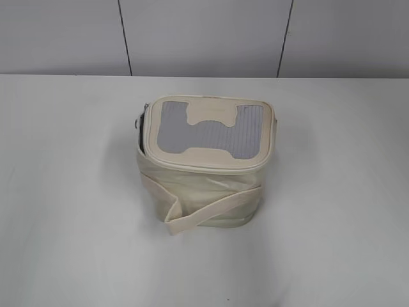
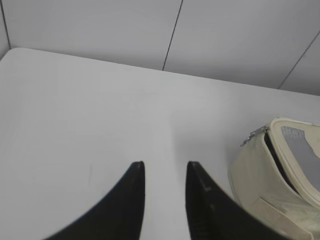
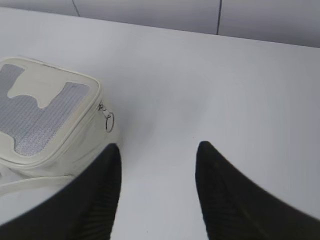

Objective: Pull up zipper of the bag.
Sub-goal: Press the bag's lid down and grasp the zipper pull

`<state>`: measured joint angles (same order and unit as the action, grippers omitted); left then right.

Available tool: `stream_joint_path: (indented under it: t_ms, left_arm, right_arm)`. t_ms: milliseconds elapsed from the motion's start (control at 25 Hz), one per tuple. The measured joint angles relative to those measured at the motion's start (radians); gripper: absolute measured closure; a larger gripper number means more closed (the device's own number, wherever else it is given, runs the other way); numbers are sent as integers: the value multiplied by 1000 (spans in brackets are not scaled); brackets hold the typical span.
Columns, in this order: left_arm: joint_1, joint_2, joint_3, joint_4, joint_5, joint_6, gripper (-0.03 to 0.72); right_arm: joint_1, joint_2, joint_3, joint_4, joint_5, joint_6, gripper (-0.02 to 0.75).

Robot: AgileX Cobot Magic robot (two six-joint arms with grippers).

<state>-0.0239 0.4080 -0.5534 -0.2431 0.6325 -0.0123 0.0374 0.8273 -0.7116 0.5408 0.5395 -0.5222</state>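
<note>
While upright, bag (image 1: 203, 167) long axis left-right, lid up.

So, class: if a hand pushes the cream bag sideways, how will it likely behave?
The bag would probably dent, since its wrinkled side looks soft. It likely slides rather than rolls, having a flat, boxy base. Its loose strap may flop.

The right end effector (image 3: 157, 150) hangs over the white worktop (image 3: 225, 85) with its two dark ribbed fingers (image 3: 220, 195) spread apart and nothing between them. The cream bag (image 3: 50, 125) sits to its left, partly behind the left finger, its lid showing the grey ribbed panel (image 3: 30, 112). A silver ring pull (image 3: 109, 121) of the zipper (image 3: 102, 107) dangles at the bag's corner, just above that finger's tip.
</note>
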Motion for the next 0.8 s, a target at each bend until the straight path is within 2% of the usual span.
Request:
stream_joint_path:
  t_ms: [80,200,440,560,640,800]
  left_arm:
    - [0,104,-1,-69,-63,83,461]
    - [0,267,-2,-270,-125,270,442]
    - [0,595,-4,-886,-144,865,430]
    - [0,714,-8,-1111,-97,1101,430]
    - [0,790,-15,-1223,-47,1211,430]
    - [0,933,-40,-1409,58,1423,429]
  right_arm:
    - [24,129,-57,60,0,-106,348]
    - [87,316,-184,131,48,-214,348]
    - [258,674,-520,154,270,-342,346]
    - [286,837,-730,172,434,-372,344]
    - [291,957,-893,179,538,-379,334]
    - [291,1144,-1149,181,620,-383,327]
